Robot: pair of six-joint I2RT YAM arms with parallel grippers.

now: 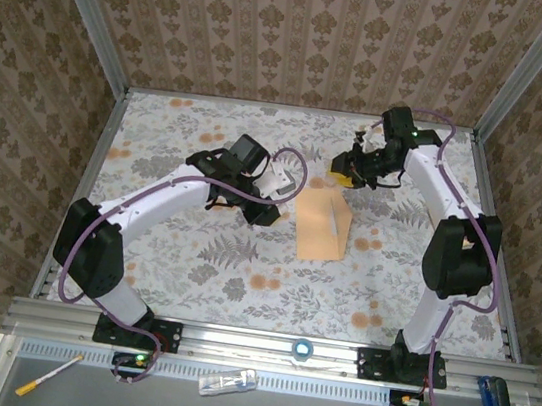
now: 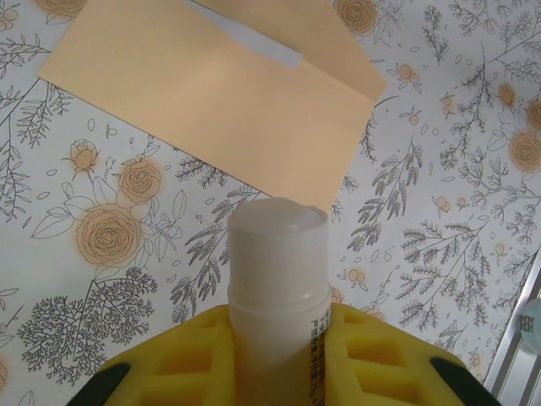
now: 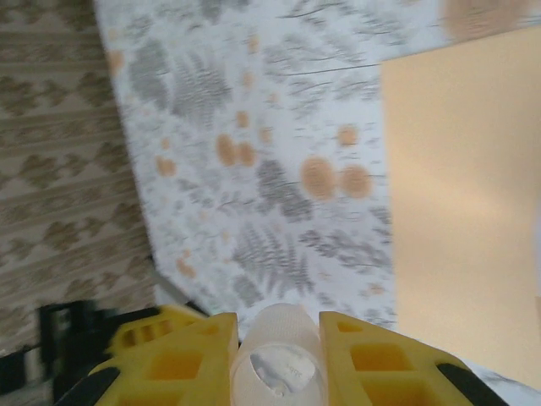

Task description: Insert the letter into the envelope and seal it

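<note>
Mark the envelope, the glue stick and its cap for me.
envelope [image 1: 321,226]: top external view, middle of its tan face.
glue stick [image 2: 279,271]: left wrist view, white tube below the tip.
cap [image 3: 279,351]: right wrist view, its translucent body.

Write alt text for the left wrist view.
The left gripper clamps an uncapped white glue stick, its tip aimed at the tan envelope lying on the floral tablecloth. A pale strip shows along the envelope's flap fold.

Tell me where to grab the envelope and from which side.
Likely the flap, by its free edge. The envelope lies flat on the tablecloth, its body offering no edge to get under; the flap sticks out past the crease. Come from the flap's side, low.
</note>
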